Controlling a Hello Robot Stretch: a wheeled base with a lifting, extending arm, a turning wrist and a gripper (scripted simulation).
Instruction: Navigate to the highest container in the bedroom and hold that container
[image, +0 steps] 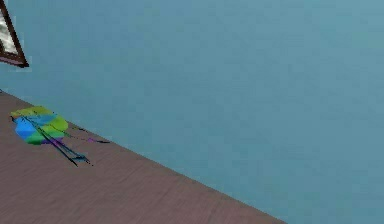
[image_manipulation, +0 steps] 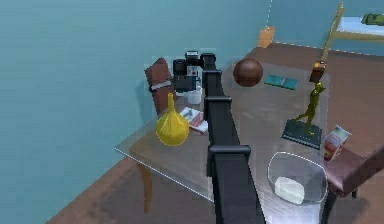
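Container: you have three on the glass table, and you cannot tell from here which one is highest. The yellow vase stands near the table's left edge, just left of the arm. The round brown pot sits farther out, right of the arm. The see-through bin stands at the near right corner with something white inside it.

Between the pot and the bin stands a green and yellow statue on a dark base. A small box is beside it. A flat book and a brown bottle are farther out. A brown chair stands at the table's far left, and a second chair at its right.

A white cup sits close to the arm, just below the claw. The claw is out over the far part of the table, with the brown chair right behind it. You cannot tell if its fingers are apart or together, or if it holds anything.

Ahead of you are a blue wall, a brown floor, a picture frame and a round green, blue and yellow thing on the floor.
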